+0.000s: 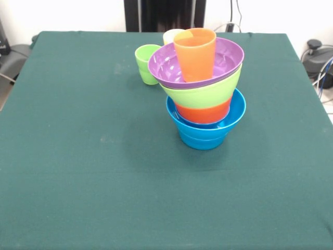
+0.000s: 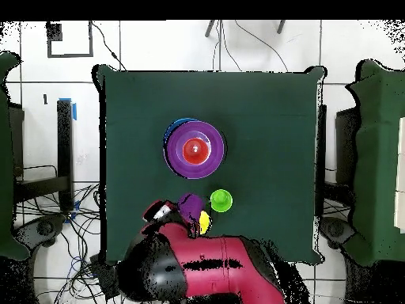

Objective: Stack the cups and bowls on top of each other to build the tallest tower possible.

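The step in hand looks like taking one of the loose cups to the top of the tower (image 1: 204,94). To do it well, the cup should be lifted clear and brought in from straight above. It should then be lowered squarely onto the orange cup (image 1: 195,52) and let go without any sideways push. The upper bowls sit tilted in the front view, so a nudge could tip the pile.

Only the overhead view shows the gripper (image 2: 172,212), at the end of the red arm (image 2: 213,269) over the table's (image 2: 269,119) edge nearest the base. It has hold of the purple cup, but how far open it is, I cannot tell.

Going left to right in that view, the tower stands out from the gripper, well apart from it, toward the table's middle. From the bottom it is a light blue bowl (image 1: 205,130), an orange bowl (image 1: 203,112), a lime green bowl (image 1: 200,94) and a purple bowl (image 1: 166,65), with the orange cup standing in the top one.

The purple cup (image 2: 190,206) lies right at the gripper, held in its fingers. It is gripped and off the table.

The yellow cup (image 2: 204,222) is just beside the gripper on the picture's right. The green cup (image 2: 221,200) is a little farther that way and clear of the arm.
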